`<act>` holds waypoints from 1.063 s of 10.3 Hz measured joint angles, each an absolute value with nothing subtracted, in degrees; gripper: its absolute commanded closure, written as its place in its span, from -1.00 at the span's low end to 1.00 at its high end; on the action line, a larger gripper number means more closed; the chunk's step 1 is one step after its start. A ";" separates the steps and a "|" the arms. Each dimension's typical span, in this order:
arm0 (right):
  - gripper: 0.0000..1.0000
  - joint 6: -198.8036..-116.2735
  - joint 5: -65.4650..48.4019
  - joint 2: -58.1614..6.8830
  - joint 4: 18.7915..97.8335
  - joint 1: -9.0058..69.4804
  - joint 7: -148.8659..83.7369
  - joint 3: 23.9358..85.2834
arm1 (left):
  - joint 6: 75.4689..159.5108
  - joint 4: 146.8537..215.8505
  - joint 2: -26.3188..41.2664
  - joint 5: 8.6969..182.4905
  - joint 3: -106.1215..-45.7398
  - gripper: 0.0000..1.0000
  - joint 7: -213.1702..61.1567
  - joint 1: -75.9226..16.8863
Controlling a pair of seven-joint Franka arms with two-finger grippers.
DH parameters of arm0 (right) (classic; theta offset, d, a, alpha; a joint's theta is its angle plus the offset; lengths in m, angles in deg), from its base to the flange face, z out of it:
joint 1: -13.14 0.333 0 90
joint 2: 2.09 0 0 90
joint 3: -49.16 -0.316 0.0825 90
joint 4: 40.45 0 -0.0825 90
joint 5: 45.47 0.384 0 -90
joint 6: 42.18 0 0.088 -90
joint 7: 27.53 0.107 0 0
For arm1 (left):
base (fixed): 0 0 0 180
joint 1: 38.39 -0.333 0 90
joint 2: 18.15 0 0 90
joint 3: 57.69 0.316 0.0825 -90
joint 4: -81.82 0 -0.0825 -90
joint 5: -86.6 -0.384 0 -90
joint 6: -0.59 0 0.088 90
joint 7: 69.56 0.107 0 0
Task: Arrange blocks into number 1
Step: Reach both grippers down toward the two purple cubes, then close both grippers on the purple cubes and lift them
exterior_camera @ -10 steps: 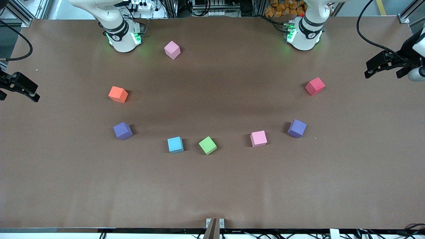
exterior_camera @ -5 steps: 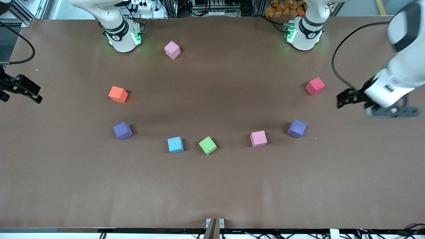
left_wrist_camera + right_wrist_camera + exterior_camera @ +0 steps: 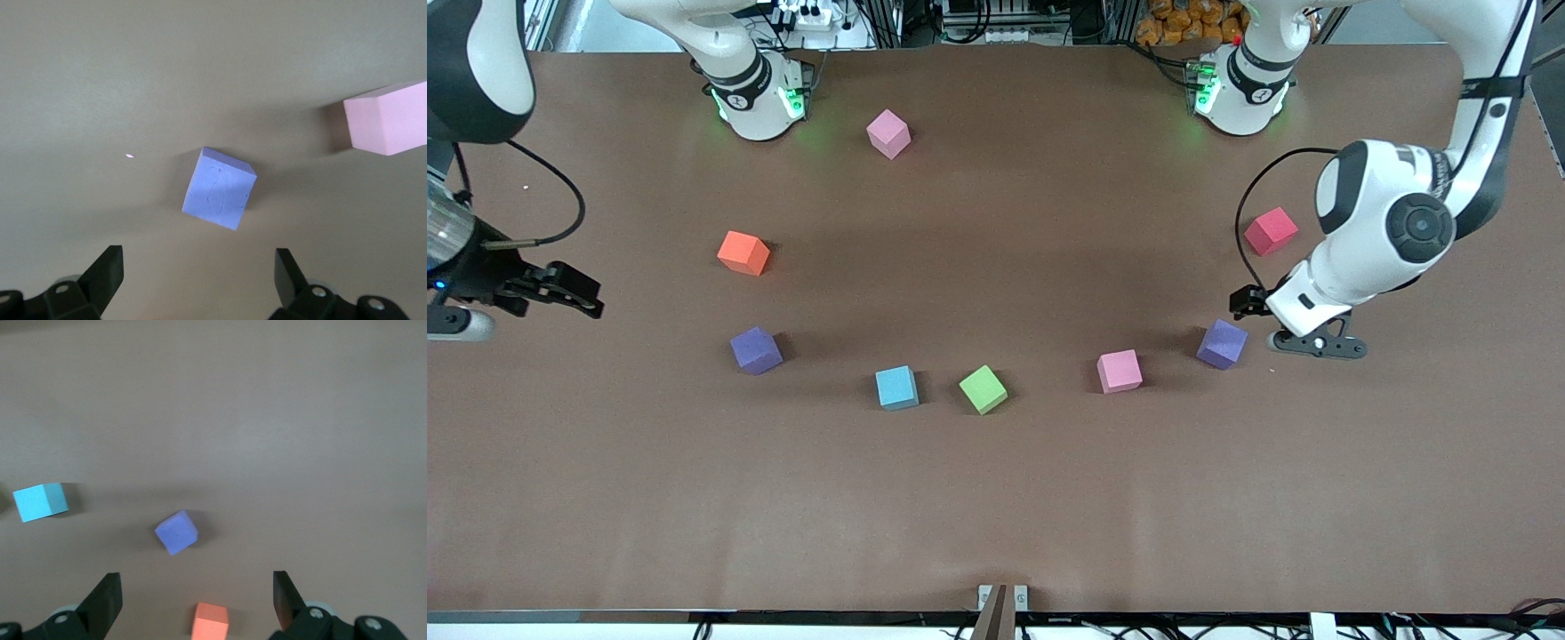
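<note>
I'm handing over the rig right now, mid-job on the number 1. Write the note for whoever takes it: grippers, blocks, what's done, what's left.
Left gripper: open, empty, over the table beside the purple block at the left arm's end.
Right gripper: open, empty, over the right arm's end, near the other purple block.
Blocks all lie apart on the table: red block near the left arm; light pink block beside the first purple one; light blue block next to the green cube. A second pink cube sits near the right arm's base; an orange cube lies farther from the camera than the second purple block.
Done: nothing placed.
Left: the whole figure.
</note>
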State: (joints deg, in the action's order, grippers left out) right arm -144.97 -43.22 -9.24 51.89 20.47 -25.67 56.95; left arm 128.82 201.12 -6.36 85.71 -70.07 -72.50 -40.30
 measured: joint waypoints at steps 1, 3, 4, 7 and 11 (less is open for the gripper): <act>-1.00 -147.10 -41.84 -9.34 54.64 20.42 -25.68 57.00 | 132.62 203.20 -5.36 84.02 -70.17 -1.00 -72.21 -40.29; -1.00 -149.61 -41.21 -10.23 59.15 20.74 -26.15 56.84 | 139.46 206.57 -2.64 81.64 -70.48 -1.00 -72.06 -40.28; -1.00 -150.12 -41.15 -11.26 60.05 21.53 -27.06 56.70 | 141.31 207.11 -1.35 80.31 -70.68 -1.00 -71.91 -40.28; -1.00 -152.01 -41.14 -16.92 60.83 23.56 -35.55 56.47 | 144.90 207.46 1.38 75.08 -71.39 -1.00 -71.87 -40.14; -1.00 -155.25 -41.12 -22.95 60.93 24.93 -43.68 56.45 | 150.09 208.41 4.83 74.40 -71.42 0.47 -71.87 -40.10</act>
State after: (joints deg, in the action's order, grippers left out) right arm -155.25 -41.12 -22.95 60.93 24.93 -43.68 56.45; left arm 150.09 208.41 4.83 74.40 -71.42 -71.87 -40.10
